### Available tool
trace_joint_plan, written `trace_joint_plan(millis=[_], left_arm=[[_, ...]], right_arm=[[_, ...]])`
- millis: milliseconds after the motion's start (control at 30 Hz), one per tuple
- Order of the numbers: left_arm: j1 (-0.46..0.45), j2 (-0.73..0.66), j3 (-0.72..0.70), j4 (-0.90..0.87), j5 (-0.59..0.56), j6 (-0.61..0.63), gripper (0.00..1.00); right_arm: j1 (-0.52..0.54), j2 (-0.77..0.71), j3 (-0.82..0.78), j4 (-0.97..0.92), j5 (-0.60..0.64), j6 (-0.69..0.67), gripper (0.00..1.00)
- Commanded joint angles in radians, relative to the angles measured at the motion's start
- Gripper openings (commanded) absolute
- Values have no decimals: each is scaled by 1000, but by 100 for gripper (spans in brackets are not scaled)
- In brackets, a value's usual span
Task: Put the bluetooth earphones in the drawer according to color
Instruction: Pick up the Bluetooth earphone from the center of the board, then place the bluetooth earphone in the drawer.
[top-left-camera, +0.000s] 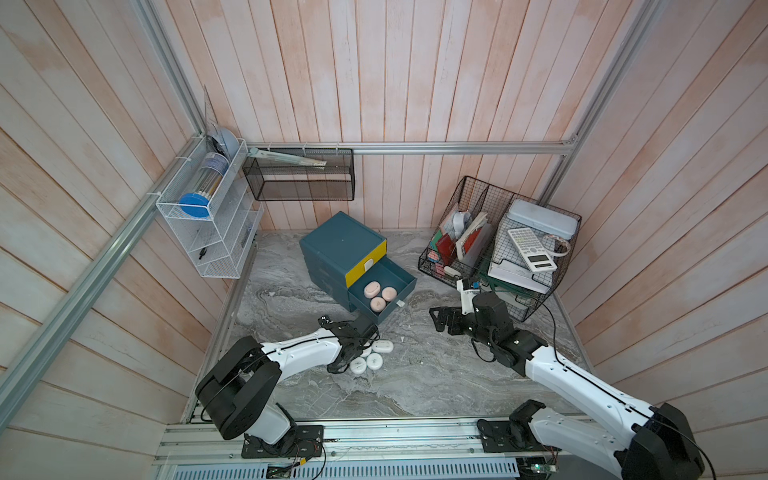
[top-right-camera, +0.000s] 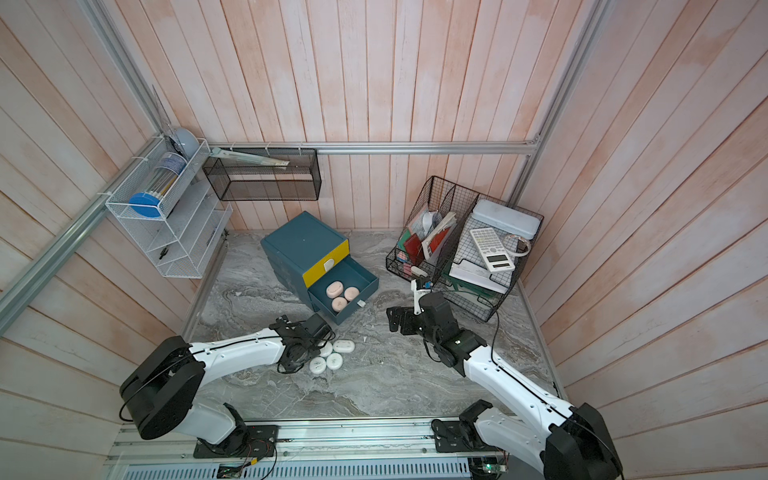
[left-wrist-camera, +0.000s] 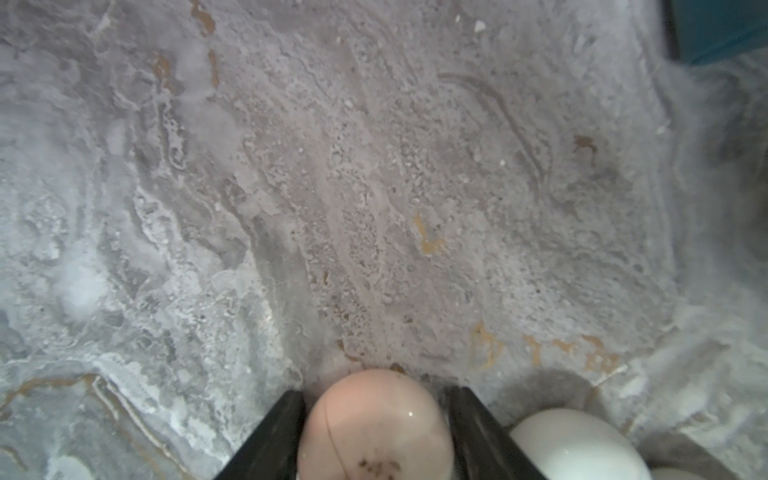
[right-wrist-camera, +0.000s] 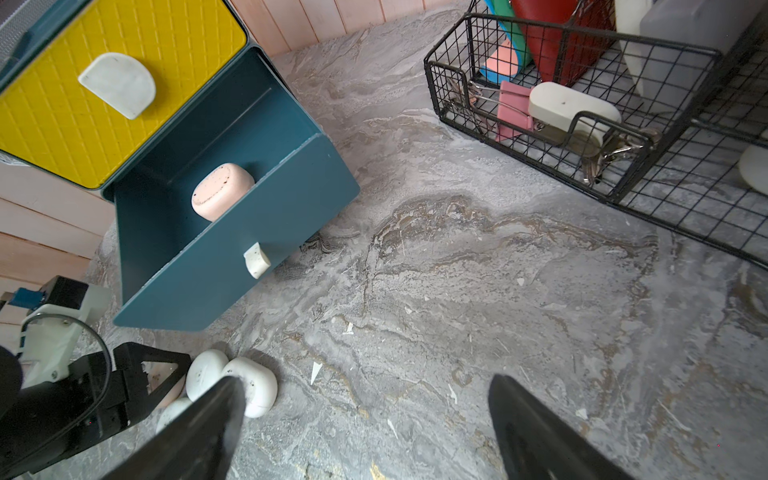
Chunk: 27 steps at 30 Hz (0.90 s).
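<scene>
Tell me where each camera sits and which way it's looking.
Top views: high over the front, looking down on the marble table, open drawer, left arm and right arm.
Left wrist: above the left claw, facing down at the table; it clamps a pink case.
Right wrist: behind the open right claw, facing the drawer and wire basket.
Shared: top and right wrist views both show drawer and white cases.

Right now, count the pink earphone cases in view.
4. Three pink cases lie in the open drawer; the fourth pink case sits in the left gripper, beside white cases. Others may be hidden.
</scene>
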Motion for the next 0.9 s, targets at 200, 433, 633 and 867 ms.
trace_joint_plan(millis=[200, 433, 633, 867], left_arm=[[-8, -42, -5, -25, -1, -16, 48], [-7, -91, 0, -61, -29, -25, 47], [-8, -110, 49, -103, -57, -6, 46], [-27, -145, 214, -215, -173, 49, 44]], right_arm=[[-6, 1, 3, 10, -12, -7, 98], [-6, 8, 0, 13, -17, -2, 98], [-5, 4, -3, 17, -18, -1, 98], [-5, 3, -17, 28, -18, 14, 98]])
